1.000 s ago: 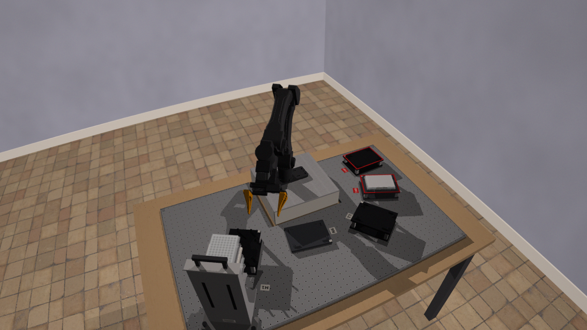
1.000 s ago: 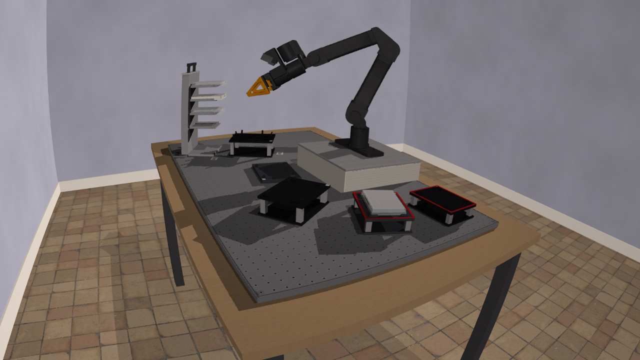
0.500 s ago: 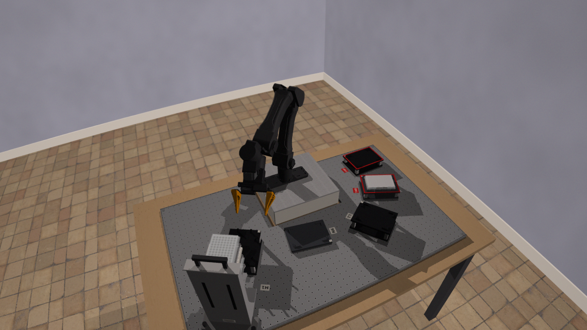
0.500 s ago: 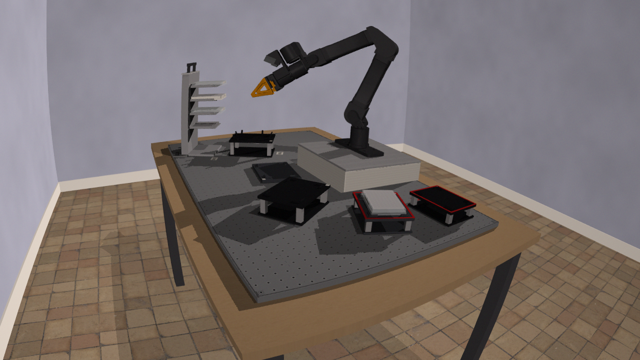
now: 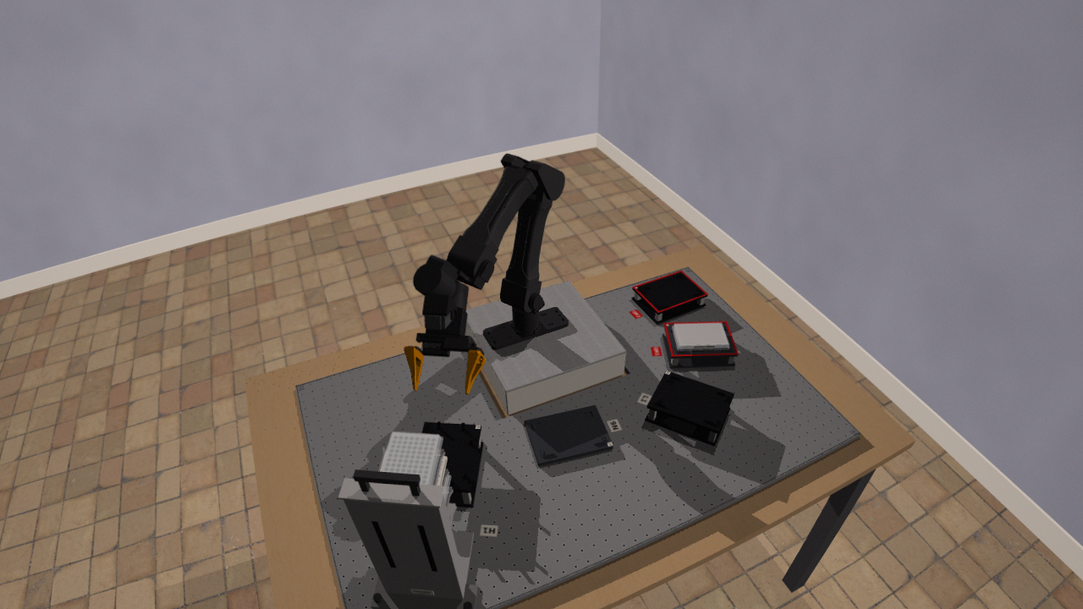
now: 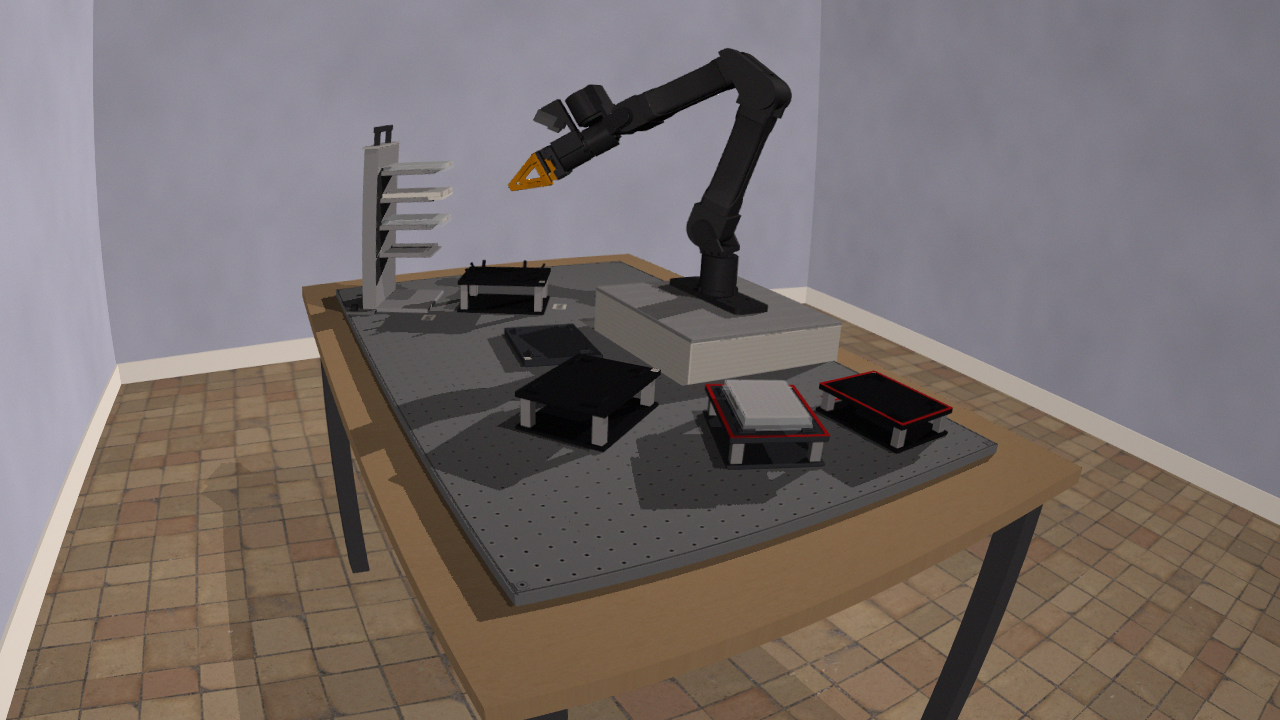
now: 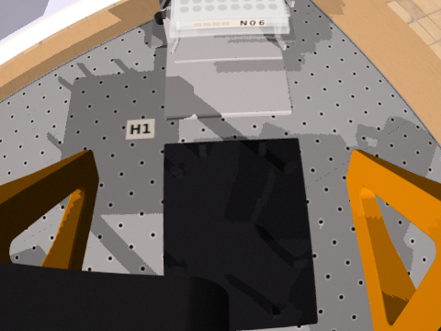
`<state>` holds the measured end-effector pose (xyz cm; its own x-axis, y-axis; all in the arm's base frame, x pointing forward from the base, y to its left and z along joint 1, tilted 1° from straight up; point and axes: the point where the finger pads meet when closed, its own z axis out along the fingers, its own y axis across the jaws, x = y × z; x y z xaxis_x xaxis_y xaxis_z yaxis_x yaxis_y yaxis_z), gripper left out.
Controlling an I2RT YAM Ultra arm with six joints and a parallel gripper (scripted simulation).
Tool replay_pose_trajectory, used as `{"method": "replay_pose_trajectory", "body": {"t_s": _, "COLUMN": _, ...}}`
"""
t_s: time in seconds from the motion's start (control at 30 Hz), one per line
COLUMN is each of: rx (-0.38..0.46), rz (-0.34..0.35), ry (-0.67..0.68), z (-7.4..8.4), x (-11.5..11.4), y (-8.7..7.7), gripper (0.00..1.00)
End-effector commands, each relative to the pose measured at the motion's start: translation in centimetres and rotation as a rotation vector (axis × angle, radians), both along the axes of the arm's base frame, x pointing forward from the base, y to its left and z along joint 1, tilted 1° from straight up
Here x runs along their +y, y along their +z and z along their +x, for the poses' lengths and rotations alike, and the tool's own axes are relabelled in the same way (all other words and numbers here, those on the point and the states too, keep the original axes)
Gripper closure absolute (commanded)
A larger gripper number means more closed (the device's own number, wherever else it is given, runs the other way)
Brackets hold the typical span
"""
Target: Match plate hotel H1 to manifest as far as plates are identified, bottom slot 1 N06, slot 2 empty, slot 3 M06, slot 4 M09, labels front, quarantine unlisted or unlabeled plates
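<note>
Hotel H1 [image 5: 406, 545] [image 6: 371, 223] [image 7: 230, 94] stands at the table's end. The plate N06 [image 7: 276, 24] shows its label at the front, above a bare shelf [image 7: 230, 60]. The exterior view shows plates on the upper three shelves and a bare bottom shelf [image 6: 411, 250]. The top plate [image 5: 412, 452] [image 6: 427, 166] shows wells; the other labels are not readable. My gripper [image 5: 442, 391] [image 6: 511, 187] [image 7: 222, 164] is open and empty, in front of the hotel, above the regrip nest [image 5: 463, 447] [image 6: 503, 276] [image 7: 207, 230]. A white plate [image 5: 700, 334] [image 6: 767, 402] sits on one red-edged quarantine nest.
The other quarantine nest [image 5: 670, 292] [image 6: 886, 396] is empty. Landing nest L1 [image 5: 690, 399] [image 6: 586, 380] and recovery nest N6 [image 5: 568, 435] [image 6: 550, 342] hold no plate. The arm's pale pedestal [image 5: 563, 386] [image 6: 760, 353] stands between the hotel and quarantine sides.
</note>
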<state>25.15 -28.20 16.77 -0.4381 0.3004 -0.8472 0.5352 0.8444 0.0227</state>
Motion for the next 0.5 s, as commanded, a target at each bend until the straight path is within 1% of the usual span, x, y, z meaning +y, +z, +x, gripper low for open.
{"method": "replay_pose_trajectory", "body": {"t_s": 0.0, "rx": -0.023, "rz": -0.033, "ry": 0.042, "z": 0.1, "x": -1.0, "y": 1.6, "gripper": 0.00}}
{"method": "replay_pose_trajectory", "body": {"t_s": 0.07, "rx": -0.023, "rz": -0.033, "ry": 0.042, "z": -0.3, "x": -1.6, "y": 1.6, "gripper": 0.00}}
{"method": "replay_pose_trajectory", "body": {"t_s": 0.1, "rx": -0.027, "rz": -0.041, "ry": 0.042, "z": -0.3, "x": -1.7, "y": 1.8, "gripper": 0.00}}
{"method": "replay_pose_trajectory", "body": {"t_s": 0.13, "rx": -0.036, "rz": -0.060, "ry": 0.042, "z": -0.3, "x": -1.7, "y": 2.5, "gripper": 0.00}}
{"method": "replay_pose_trajectory", "body": {"t_s": 0.2, "rx": -0.036, "rz": -0.060, "ry": 0.042, "z": -0.3, "x": -1.7, "y": 2.5, "gripper": 0.00}}
{"method": "replay_pose_trajectory", "body": {"t_s": 0.23, "rx": -0.044, "rz": -0.074, "ry": 0.062, "z": 0.2, "x": -1.1, "y": 3.0, "gripper": 0.00}}
{"method": "replay_pose_trajectory", "body": {"t_s": 0.47, "rx": -0.044, "rz": -0.074, "ry": 0.053, "z": 0.0, "x": -1.3, "y": 3.0, "gripper": 0.00}}
